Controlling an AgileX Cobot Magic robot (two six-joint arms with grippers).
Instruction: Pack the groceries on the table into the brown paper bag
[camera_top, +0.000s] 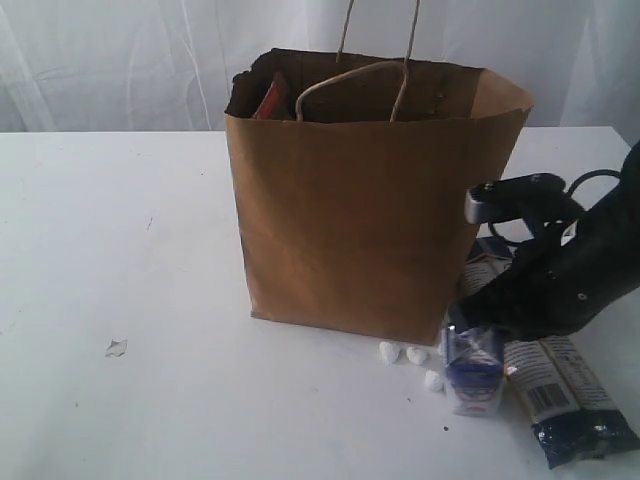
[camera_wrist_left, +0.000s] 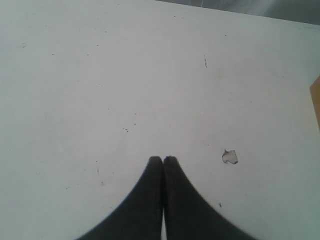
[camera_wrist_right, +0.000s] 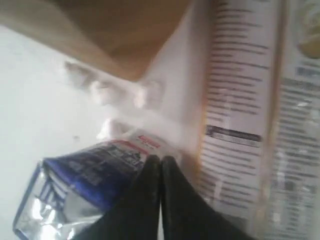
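Just off the tips of the right fingers (camera_wrist_right: 150, 175) sits the small blue-white carton (camera_wrist_right: 85, 175) on one side. The long dark-blue-and-cream packet (camera_wrist_right: 250, 100) lies flat on the other side, and the brown paper bag (camera_top: 370, 210) stands just beyond both. Right fingers are clenched, nothing between them; can't tell whether the tips touch the carton. Left fingers (camera_wrist_left: 152, 175) also clenched and empty, hovering over bare bench (camera_top: 120, 250), with only a small pale scrap (camera_wrist_left: 229, 157) beside them and the bag edge well off to one side. Bag holds a brown-red pouch (camera_top: 272, 98), seen at the rim; rest of its contents hidden. My read: carton and packet are left to pack, carton the likely target. Risks: clenched tips going lower will shove the carton, not grab it. It looks crumpled at the top and light, so it could tip, or skid into the white crumbs (camera_top: 405, 355) or against the bag. Fingers need to open first, and with the packet that close, one finger could land on it and drag both. Bag is free-standing and unheld, so a bump from the arm slides or topples it. Loop handle (camera_top: 350, 85) droops across the mouth and could snag a drop. Left fingers are too far off to steady anything.
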